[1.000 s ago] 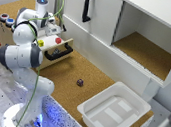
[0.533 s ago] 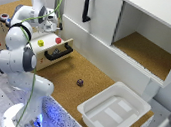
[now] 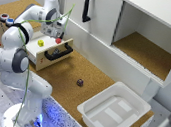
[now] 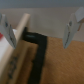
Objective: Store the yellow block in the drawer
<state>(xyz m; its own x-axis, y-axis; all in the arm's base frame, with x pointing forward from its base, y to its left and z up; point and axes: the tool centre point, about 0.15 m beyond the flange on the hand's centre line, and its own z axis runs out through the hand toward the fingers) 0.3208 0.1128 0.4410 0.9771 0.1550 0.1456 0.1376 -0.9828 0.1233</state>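
presently the yellow block (image 3: 40, 43) lies inside the open drawer (image 3: 50, 57), beside a red piece (image 3: 58, 40); the claw (image 4: 42, 30) hangs above, fingers apart and empty, apparently released.

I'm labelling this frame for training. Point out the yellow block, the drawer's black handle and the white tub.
yellow block (image 3: 40, 43), exterior view, on its top face.
drawer handle (image 3: 58, 52), exterior view, middle of the black bar.
white tub (image 3: 139, 106), exterior view, on its far rim.
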